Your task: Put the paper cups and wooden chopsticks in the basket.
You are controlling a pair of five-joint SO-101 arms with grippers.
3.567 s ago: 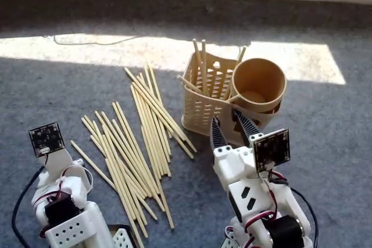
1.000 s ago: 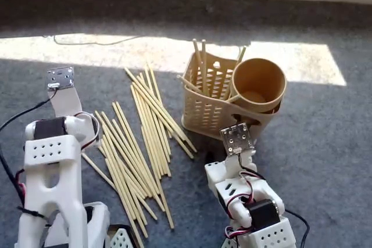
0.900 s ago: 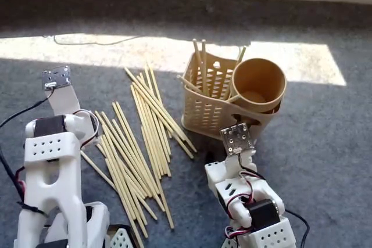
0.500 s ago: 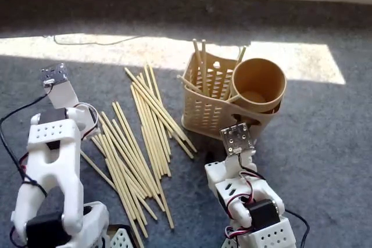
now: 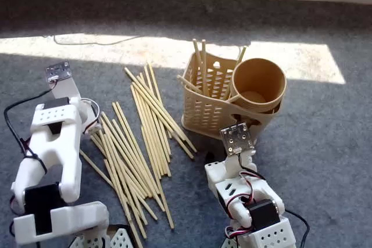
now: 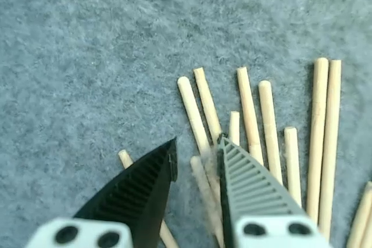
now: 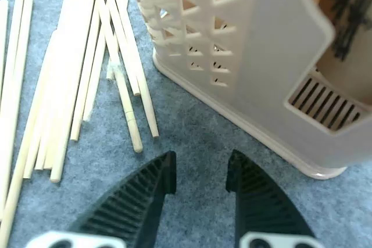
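Left hand (image 6: 196, 148) is hovering, narrowly parted, over the ends of the loose chopsticks (image 5: 139, 137) lying on the carpet (image 5: 325, 161).
It is straddling one stick's very tip, seemingly without pinching it yet; closing there is risking a pivot, a slip, or dragging along a touching neighbour. Right hand (image 7: 200, 172) is hanging moderately open and empty just beside the basket (image 5: 203, 108), which is holding the paper cup (image 5: 258, 85).
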